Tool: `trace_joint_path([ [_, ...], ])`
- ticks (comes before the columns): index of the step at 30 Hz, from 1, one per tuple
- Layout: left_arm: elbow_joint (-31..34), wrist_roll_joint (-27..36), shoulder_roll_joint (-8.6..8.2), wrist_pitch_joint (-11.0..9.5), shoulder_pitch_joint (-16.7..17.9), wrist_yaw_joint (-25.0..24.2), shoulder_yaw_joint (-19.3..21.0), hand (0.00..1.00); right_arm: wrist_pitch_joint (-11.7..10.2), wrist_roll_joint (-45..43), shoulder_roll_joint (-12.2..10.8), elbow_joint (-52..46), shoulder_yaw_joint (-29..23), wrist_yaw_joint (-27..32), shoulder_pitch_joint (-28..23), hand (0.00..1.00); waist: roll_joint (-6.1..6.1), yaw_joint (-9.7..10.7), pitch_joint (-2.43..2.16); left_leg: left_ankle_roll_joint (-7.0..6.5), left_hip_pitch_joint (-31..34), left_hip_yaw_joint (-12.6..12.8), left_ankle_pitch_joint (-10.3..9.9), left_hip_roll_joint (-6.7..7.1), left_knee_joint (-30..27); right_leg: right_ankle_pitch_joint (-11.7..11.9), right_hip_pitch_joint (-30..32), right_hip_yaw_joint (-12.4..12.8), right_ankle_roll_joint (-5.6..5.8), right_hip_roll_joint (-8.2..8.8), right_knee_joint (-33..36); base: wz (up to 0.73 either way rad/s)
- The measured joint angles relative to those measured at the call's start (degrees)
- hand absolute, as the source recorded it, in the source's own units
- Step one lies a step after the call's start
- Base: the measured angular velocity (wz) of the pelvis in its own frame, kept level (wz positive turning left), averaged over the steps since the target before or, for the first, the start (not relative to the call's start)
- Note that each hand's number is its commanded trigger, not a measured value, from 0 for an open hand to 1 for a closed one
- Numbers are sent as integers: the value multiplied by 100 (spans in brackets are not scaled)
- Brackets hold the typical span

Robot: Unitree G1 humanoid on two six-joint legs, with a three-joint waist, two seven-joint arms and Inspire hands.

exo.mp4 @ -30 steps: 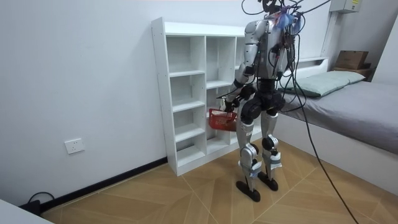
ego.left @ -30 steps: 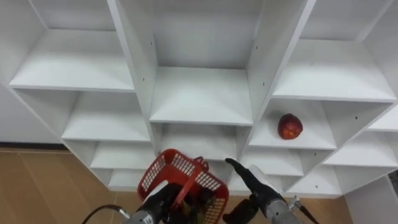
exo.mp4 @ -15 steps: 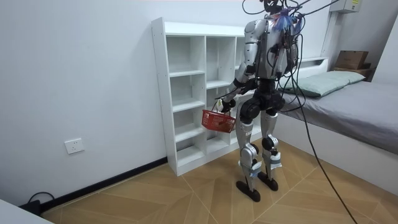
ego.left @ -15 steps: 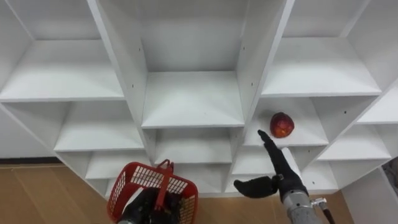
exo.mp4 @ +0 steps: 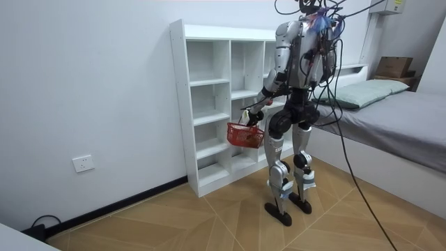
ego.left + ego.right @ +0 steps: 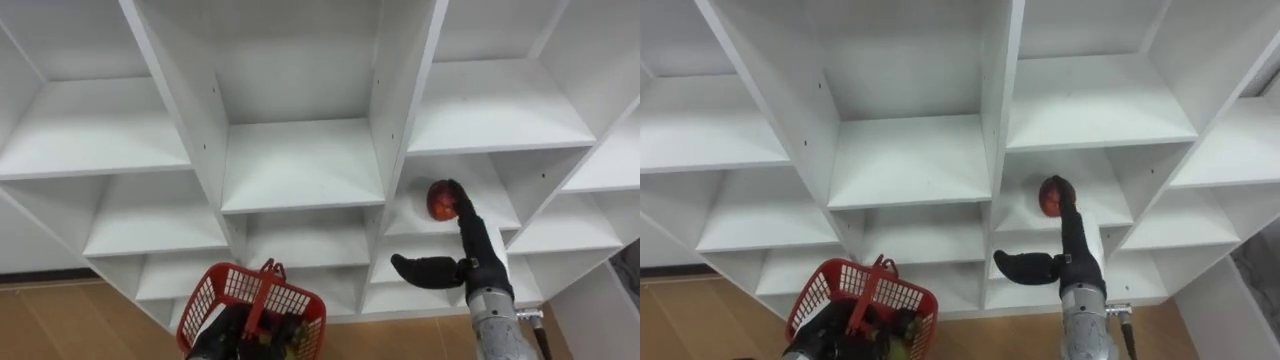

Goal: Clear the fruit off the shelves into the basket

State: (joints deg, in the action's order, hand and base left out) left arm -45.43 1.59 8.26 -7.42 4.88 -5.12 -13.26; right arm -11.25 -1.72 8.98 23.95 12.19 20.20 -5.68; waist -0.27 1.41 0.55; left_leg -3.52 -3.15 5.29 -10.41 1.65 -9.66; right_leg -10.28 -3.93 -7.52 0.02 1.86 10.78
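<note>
Left eye view: right hand (image 6: 478,262) fingers (image 6: 466,220) in front of fruit (image 6: 438,201).

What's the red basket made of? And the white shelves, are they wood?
The red basket looks like plastic: one even colour, walls moulded as an open grid. The white shelves look like wood board under a smooth matte coat, with rows of small peg holes in the uprights; the core itself is hidden.
</note>
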Motion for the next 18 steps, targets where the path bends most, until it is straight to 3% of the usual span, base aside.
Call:
trace_joint_path([
  [8,64,1,29,31,7,-24,4,100,0,281,57,-7,-6,349,12,0,-153,-7,33,0,9,0,0,6,-4,-2,9,3,3,4,-9,0],
  [16,166,-2,168,99,39,-53,11,100,0,569,346,-23,-63,597,63,0,-322,-27,-25,0,41,-68,0,6,-10,-2,-1,-50,3,7,-12,4],
  [18,238,-7,188,110,74,-62,78,100,0,588,421,-22,-82,598,64,0,-337,-32,-19,0,43,-72,0,7,-15,-2,-4,-52,3,10,-12,0],
])
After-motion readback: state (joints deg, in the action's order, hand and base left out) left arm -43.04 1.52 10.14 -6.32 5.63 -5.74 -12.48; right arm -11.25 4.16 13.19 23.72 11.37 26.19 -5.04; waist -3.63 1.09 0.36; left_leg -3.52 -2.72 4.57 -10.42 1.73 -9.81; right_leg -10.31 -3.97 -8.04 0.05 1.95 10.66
